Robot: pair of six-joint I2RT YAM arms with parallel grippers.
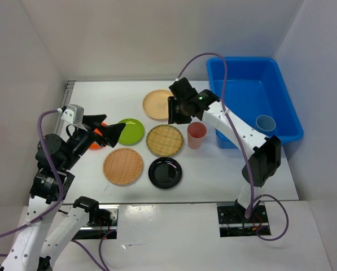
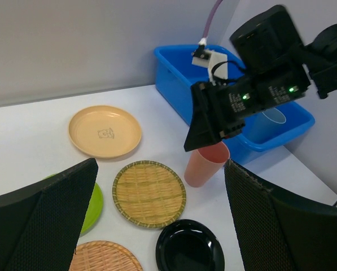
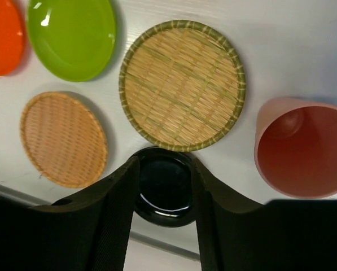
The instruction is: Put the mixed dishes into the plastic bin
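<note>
White surface, white walls around it.
From my end I see a plain white surface point(image 1: 213, 175) boxed in by white panels: a back wall point(image 1: 157, 39), a left wall point(image 1: 21, 90) and a right wall point(image 1: 323, 73).

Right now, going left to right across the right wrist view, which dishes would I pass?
orange plate → lime green plate → green-rimmed woven plate → pink cup
</note>
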